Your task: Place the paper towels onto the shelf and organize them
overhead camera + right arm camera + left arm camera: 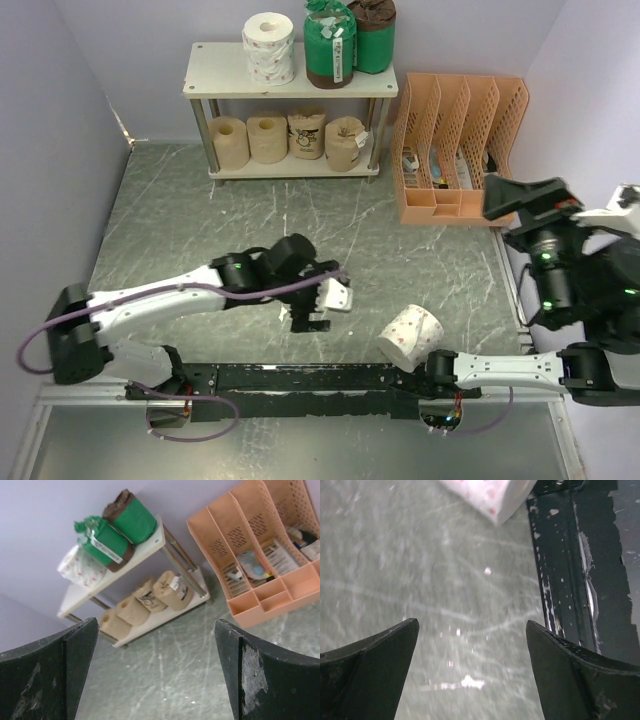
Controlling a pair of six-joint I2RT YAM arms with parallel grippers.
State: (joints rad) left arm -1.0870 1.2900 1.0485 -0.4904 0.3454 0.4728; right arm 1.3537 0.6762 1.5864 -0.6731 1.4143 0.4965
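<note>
Currently one white paper towel roll with pink dots [410,335] lies tilted on the grey-green marbled table [200,230], right of centre in the lower part of the top view. It is just beside the right arm's lowest link and apart from both grippers. The left gripper [308,322] hangs over bare tabletop to the left of that roll, its fingers [370,670] spread wide and grasping nothing. In its wrist view only a corner of the roll shows at the top edge, beside the black base rail [570,580]. The right gripper [505,205] is raised at the right side of the frame, near the orange perforated file organizer [460,140]. It too is released and empty, facing the low two-tier shelf with off-white boards and silver legs [220,70]. On the upper board, at top centre, stand a second white dotted roll [268,48] and two green-wrapped rolls [330,50]; four tan rolls [267,137] line the lower board.
</note>
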